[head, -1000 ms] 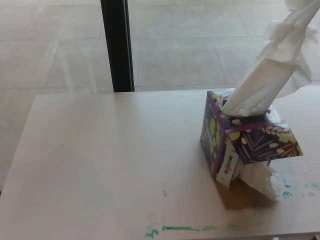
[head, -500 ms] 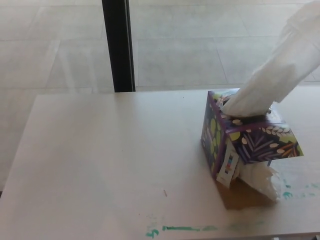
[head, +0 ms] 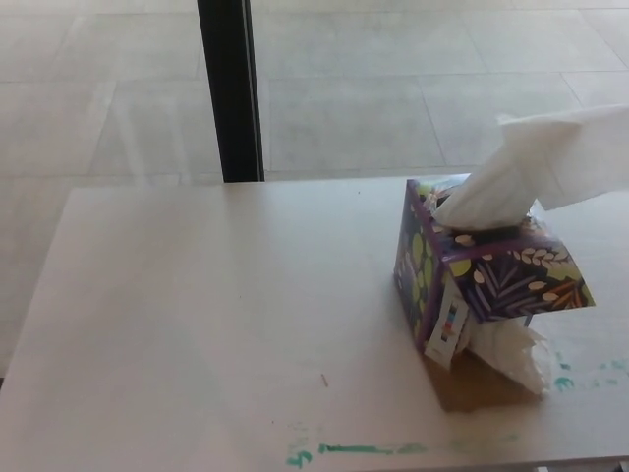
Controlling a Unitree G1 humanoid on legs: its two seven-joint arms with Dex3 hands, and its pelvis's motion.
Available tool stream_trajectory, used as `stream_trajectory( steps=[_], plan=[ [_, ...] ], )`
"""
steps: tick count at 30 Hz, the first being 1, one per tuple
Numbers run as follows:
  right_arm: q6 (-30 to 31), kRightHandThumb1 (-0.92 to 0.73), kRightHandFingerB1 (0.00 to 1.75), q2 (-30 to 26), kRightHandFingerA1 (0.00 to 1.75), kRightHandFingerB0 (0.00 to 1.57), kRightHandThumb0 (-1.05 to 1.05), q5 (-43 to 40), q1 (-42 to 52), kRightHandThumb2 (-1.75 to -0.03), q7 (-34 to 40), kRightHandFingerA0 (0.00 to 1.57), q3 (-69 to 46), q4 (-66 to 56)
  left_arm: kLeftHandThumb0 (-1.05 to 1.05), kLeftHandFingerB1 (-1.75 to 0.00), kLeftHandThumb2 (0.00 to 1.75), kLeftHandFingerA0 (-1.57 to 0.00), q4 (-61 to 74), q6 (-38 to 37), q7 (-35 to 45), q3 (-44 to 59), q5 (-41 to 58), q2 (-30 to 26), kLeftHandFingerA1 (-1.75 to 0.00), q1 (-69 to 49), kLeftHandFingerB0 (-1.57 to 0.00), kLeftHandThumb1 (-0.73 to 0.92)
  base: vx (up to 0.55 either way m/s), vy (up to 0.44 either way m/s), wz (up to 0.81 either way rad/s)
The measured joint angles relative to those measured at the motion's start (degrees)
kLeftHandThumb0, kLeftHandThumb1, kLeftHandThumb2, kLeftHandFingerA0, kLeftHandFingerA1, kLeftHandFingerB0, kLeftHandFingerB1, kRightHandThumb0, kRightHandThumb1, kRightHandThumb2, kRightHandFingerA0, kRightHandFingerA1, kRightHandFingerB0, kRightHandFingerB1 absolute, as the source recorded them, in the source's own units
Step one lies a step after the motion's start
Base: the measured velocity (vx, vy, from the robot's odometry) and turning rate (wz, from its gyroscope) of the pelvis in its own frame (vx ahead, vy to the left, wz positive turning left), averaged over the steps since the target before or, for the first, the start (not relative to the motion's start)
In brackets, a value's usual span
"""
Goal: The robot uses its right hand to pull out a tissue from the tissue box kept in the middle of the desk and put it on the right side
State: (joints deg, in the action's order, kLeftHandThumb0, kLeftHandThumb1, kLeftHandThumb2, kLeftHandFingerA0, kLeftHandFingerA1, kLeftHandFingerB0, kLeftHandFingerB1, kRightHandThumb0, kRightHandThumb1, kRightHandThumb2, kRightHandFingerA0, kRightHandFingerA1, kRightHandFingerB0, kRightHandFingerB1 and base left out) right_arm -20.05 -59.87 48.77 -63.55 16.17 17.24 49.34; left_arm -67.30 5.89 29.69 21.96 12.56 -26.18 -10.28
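Observation:
A purple tissue box (head: 486,275) with a leaf pattern stands on the pale desk (head: 216,315), right of centre, its front torn open. A white tissue (head: 545,167) stretches from the slot in its top up and to the right, out past the picture's right edge. More crumpled white tissue (head: 511,354) pokes out of the box's open front. Neither of my hands shows in the head view.
Green paint marks (head: 354,450) run along the desk's front edge. A black post (head: 231,88) stands behind the desk against a tiled floor. The desk's right edge lies outside the picture.
The tissue's free end has dropped from the top right corner and now trails out toward the right edge. The box has stayed in place.

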Motion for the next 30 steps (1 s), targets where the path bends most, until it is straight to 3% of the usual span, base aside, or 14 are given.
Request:
stream_trajectory(
  steps=[6,7,8,12,14,15,19,21,23,24,26,27,29,30],
  plan=[
    [0.45,-0.56,1.33,-1.14,1.56,0.81,-0.26,1.48,0.56,-0.94,1.56,0.90,1.04,0.55,-0.75,-0.96,0.96,-0.45,0.13,0.09,0.21,0.50,0.07,-0.05,-1.10,-0.24,-0.32,0.24,0.00,0.000,0.00],
    [0.59,-0.57,1.32,-1.29,1.56,0.79,-0.25,2.05,0.42,-0.89,1.80,0.92,1.63,0.69,-0.70,-0.78,1.04,-0.51,0.10,0.10,0.27,0.74,0.11,-0.06,-0.89,-0.30,-0.34,0.24,0.00,0.000,0.00],
    [0.58,-0.57,1.33,-1.45,1.38,0.82,-0.23,2.39,0.33,-0.83,2.00,0.94,2.00,0.85,-0.76,-0.95,0.94,-0.45,0.12,0.10,0.36,0.96,0.14,-0.06,-1.08,-0.33,-0.34,0.27,0.00,0.000,0.00],
    [0.03,-0.61,1.19,-3.71,1.29,0.90,-0.27,4.18,0.12,-0.81,2.83,0.98,4.06,1.50,-0.78,-0.94,0.91,-0.48,-0.11,0.08,0.42,1.04,0.06,-0.25,-1.05,-0.34,-0.36,0.29,0.00,0.000,0.02],
    [-0.91,-0.56,1.27,-5.78,1.41,0.88,-0.26,5.36,-0.05,-0.84,3.71,0.94,5.29,2.17,-0.60,-0.71,1.01,-0.47,-0.43,0.08,0.43,1.07,0.02,-0.28,-0.84,-0.51,-0.24,0.17,0.00,0.000,0.00],
    [-1.25,-0.59,1.39,-6.87,1.61,0.80,-0.29,6.09,-0.35,-0.94,4.33,0.87,6.02,2.62,-0.77,-0.96,0.96,-0.47,-0.45,0.10,0.45,1.33,0.08,-0.32,-1.09,-0.52,-0.34,0.24,0.00,0.000,0.00],
    [-1.87,-0.60,1.48,-10.72,1.72,0.74,-0.29,8.14,-3.13,-0.94,5.44,0.89,7.23,5.68,-0.77,-0.95,0.94,-0.46,-0.32,0.21,0.45,1.90,0.20,-0.87,-1.08,-0.17,-0.34,0.26,0.00,0.000,0.00],
    [-2.05,-0.58,1.45,-11.98,1.72,0.71,-0.33,8.57,-3.76,-0.93,5.88,1.05,7.29,6.70,-0.80,-0.95,0.92,-0.47,-0.17,0.25,0.49,1.96,0.21,-1.10,-1.10,-0.19,-0.33,0.27,0.00,0.000,0.00],
    [-2.11,-0.57,1.41,-12.90,1.66,0.74,-0.31,8.86,-3.46,-0.92,6.10,0.86,7.23,6.65,-0.85,-0.86,0.98,-0.58,-0.06,0.24,0.65,1.81,0.18,-1.11,-0.98,-0.36,-0.40,0.22,0.00,0.000,0.00],
    [-2.06,-0.59,1.24,-13.11,1.44,0.80,-0.29,8.93,-2.95,-0.82,6.15,0.90,7.12,6.38,-0.80,-0.95,0.92,-0.47,-0.06,0.24,0.80,1.72,0.17,-1.11,-1.08,-0.48,-0.34,0.25,0.00,0.000,0.00],
    [-2.11,-0.61,1.08,-12.97,1.41,0.89,-0.25,8.68,-1.36,-0.76,6.03,0.92,6.66,5.88,-0.72,-0.79,1.05,-0.53,-0.17,0.26,0.97,1.91,0.25,-1.10,-0.90,-0.60,-0.35,0.26,0.00,0.000,0.00],
    [-2.11,-0.61,1.07,-12.36,1.48,0.88,-0.22,8.30,-0.25,-0.80,6.02,0.90,6.16,5.26,-0.77,-0.96,0.95,-0.47,-0.21,0.29,0.98,2.17,0.34,-1.10,-1.09,-0.64,-0.34,0.27,0.00,0.000,0.00],
    [-2.20,-0.61,1.07,-10.34,1.48,0.88,-0.22,6.94,1.56,-0.80,5.85,0.90,4.38,4.07,-0.77,-0.96,0.95,-0.47,-0.19,0.29,0.98,2.23,0.40,-1.10,-1.09,-0.63,-0.34,0.27,0.00,0.000,0.00],
    [-2.28,-0.64,1.12,-9.68,1.54,0.83,-0.23,6.43,2.27,-0.78,5.75,0.87,3.73,3.61,-0.73,-0.78,1.05,-0.54,-0.12,0.29,0.99,2.21,0.40,-1.10,-0.91,-0.54,-0.33,0.27,0.00,0.000,0.00]
  ],
)
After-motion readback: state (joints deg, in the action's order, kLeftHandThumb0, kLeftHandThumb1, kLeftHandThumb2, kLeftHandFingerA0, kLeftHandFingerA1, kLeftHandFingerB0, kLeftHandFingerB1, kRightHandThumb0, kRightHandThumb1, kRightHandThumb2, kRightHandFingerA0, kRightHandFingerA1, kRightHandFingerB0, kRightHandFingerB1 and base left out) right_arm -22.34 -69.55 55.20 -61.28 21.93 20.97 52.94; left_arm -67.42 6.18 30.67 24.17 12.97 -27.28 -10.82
